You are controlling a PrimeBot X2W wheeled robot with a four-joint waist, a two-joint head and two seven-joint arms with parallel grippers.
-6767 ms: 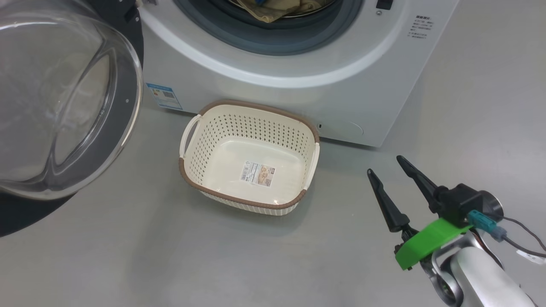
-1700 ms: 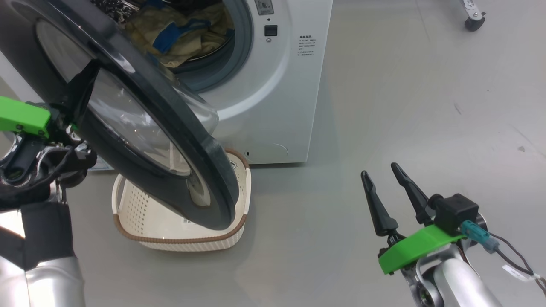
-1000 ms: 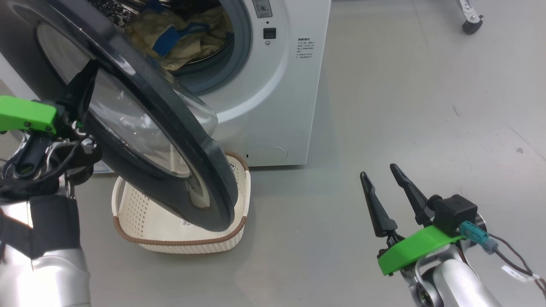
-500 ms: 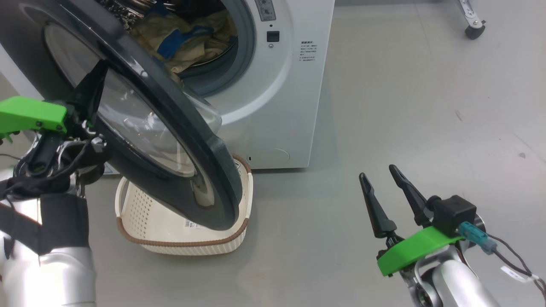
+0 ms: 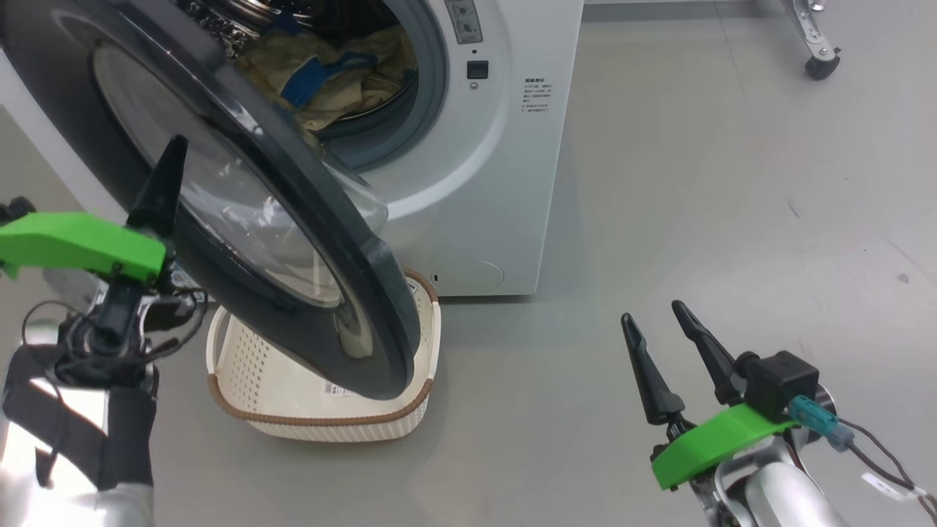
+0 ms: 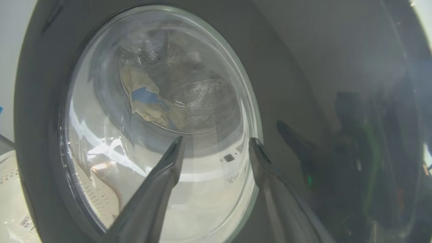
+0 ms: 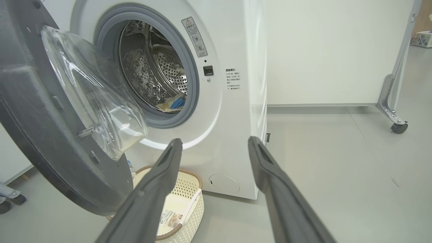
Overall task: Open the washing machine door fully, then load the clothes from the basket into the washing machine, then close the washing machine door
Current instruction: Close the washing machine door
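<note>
The washing machine [image 5: 483, 168] stands with its mouth uncovered, and the cream and blue clothes [image 5: 329, 69] lie in the drum. The washing machine door [image 5: 293, 241] hangs half swung, its black ring above the basket [image 5: 329, 417], which shows its rim, front wall and part of its bottom label. My left gripper [image 6: 216, 145] is open, pointing at the door's outer glass [image 6: 162, 111] from close by, holding nothing. One of its fingers [image 5: 162, 190] shows beside the ring. My right gripper [image 5: 662, 344] is open and empty over the floor to the right. The right wrist view takes in the door [image 7: 60, 135], basket [image 7: 182, 202] and clothes [image 7: 172, 103].
Grey floor [image 5: 695, 183] spreads to the right of the machine. A castor on a metal leg [image 5: 820, 66] stands at the far right, seen from the right wrist as a wheeled frame [image 7: 398, 127] by a white wall.
My left gripper has gone from shut to open and sits a little lower beside the door. The head camera has shifted a lot. The right arm has moved a little.
</note>
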